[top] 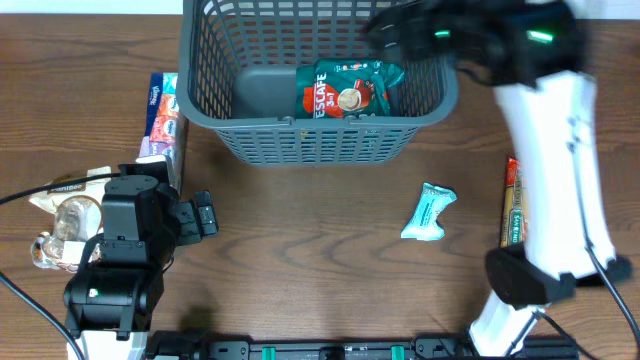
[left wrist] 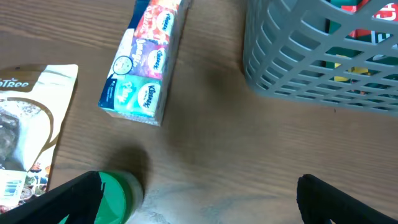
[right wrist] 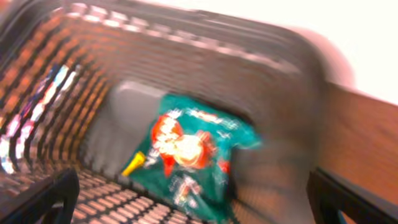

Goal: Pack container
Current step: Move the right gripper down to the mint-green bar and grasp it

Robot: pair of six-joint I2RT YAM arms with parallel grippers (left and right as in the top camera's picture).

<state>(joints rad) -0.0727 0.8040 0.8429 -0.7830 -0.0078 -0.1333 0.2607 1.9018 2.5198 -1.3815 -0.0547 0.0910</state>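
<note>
The dark grey slatted container (top: 316, 142) stands at the back centre of the table. A green coffee-mix pack (top: 345, 92) lies inside it on the right. My right gripper (top: 398, 30) is blurred and hovers over the container's right rear. In the right wrist view it is open (right wrist: 193, 196) and empty above the green pack (right wrist: 189, 155), high over the container. My left gripper (top: 205, 215) is well above the table at the left. In the left wrist view it is open (left wrist: 199, 199) over bare wood, left of the container (left wrist: 292, 62).
A tissue pack (top: 162, 115) (left wrist: 146, 59) lies left of the container. A pale snack bag (top: 62, 215) (left wrist: 28, 137) lies at the far left. A light blue wrapper (top: 428, 212) and a red-yellow bar (top: 512, 200) lie at the right. A green round piece (left wrist: 118, 196) sits by my left finger.
</note>
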